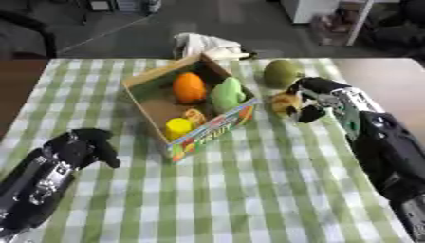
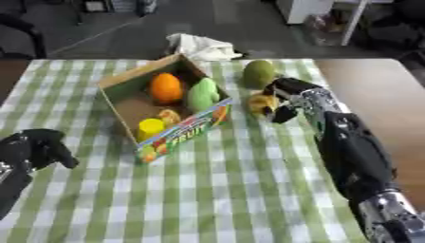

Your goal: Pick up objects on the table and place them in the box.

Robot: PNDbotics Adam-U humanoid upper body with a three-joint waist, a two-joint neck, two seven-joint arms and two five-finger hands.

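A cardboard box (image 1: 143, 80) stands askew on the checked cloth, holding an orange fruit (image 1: 189, 87), a pale green item (image 1: 226, 93), a yellow item (image 1: 178, 127) and a small orange-yellow piece (image 1: 196, 116). Right of the box lies a small yellow-brown object (image 1: 284, 102), and my right hand (image 1: 309, 97) has its fingers curled round it. A green round fruit (image 1: 281, 72) sits just behind that hand. My left hand (image 1: 87, 146) rests at the lower left with fingers curled, holding nothing.
The green-and-white checked cloth (image 1: 249, 190) covers the table. A white crumpled cloth (image 1: 207, 46) lies at the far edge behind the box. Bare brown tabletop (image 1: 390, 80) shows at right.
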